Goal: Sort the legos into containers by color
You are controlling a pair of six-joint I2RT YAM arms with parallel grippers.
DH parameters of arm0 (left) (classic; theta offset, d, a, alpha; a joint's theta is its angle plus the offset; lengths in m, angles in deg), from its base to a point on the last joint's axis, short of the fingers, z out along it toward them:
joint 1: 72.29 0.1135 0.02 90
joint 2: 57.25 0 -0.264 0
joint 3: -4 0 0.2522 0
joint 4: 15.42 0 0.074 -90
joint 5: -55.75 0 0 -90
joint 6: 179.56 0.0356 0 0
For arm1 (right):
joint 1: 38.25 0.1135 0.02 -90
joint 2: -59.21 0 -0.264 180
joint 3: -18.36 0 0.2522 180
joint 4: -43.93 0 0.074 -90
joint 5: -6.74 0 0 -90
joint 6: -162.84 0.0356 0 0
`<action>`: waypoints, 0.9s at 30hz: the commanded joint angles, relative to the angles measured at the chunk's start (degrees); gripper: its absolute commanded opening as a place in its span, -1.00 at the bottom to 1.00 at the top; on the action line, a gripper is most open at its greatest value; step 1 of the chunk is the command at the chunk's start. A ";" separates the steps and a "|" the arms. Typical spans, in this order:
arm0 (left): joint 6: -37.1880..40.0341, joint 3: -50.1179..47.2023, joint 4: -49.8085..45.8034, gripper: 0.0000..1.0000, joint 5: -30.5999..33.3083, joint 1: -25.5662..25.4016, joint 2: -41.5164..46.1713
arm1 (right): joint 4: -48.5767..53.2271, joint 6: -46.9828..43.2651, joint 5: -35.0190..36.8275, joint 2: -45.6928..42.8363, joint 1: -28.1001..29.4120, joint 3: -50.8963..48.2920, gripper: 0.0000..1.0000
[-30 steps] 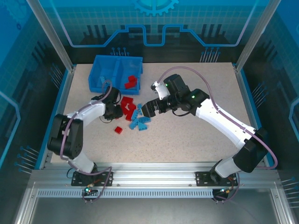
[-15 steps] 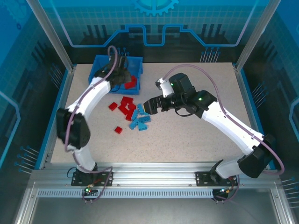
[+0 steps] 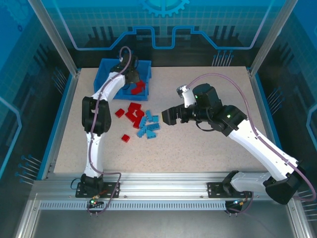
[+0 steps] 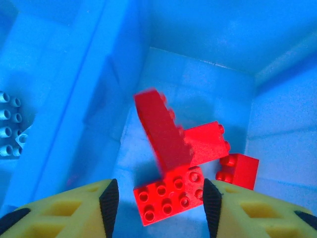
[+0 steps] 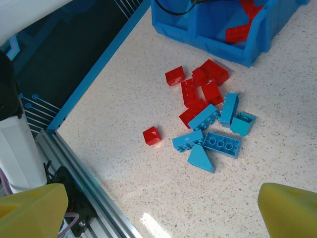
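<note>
My left gripper (image 3: 132,80) hangs over the right compartment of the blue bin (image 3: 106,67). Its jaws stand open with nothing between them (image 4: 161,206). Just below them a blurred red lego (image 4: 161,131) is tipping onto other red legos (image 4: 171,196) on the compartment floor. Light blue legos (image 4: 10,124) lie in the left compartment beyond the divider (image 4: 84,99). On the table, a pile of red legos (image 3: 133,111) and light blue legos (image 3: 148,128) lies in front of the bin. My right gripper (image 3: 166,116) hovers wide open just right of that pile (image 5: 163,210).
Two single red bricks sit apart from the pile, one (image 3: 126,138) toward the front and one (image 3: 119,113) on the left. The table's blue left rim (image 5: 94,74) and the metal front rail (image 5: 84,183) border the work area.
My left arm swung from the pile up to the bin carrying a red lego, then opened its jaws and let the brick go. My right arm drew back slightly to the right.
</note>
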 commanded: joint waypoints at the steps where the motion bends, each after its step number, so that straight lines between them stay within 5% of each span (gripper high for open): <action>1: 0.07 -5.84 2.81 0.07 -3.76 -1.69 9.98 | -0.19 0.16 1.39 0.42 -0.03 -0.83 1.00; 9: -5.35 -30.51 3.52 0.01 -5.46 -7.43 35.23 | -1.29 0.52 2.02 4.68 -0.49 -0.20 1.00; 14: -14.66 -39.35 -1.53 -0.04 -4.83 -13.91 42.00 | -1.98 1.92 3.22 5.43 -1.51 -1.15 1.00; 22: -31.11 -38.32 -4.35 -0.02 -2.92 -20.11 31.56 | -1.37 3.73 3.94 3.21 -3.74 -4.06 1.00; 27: -33.09 -32.66 -7.43 -0.02 -0.69 -20.83 22.05 | -0.10 3.32 5.53 0.65 -4.09 -5.45 1.00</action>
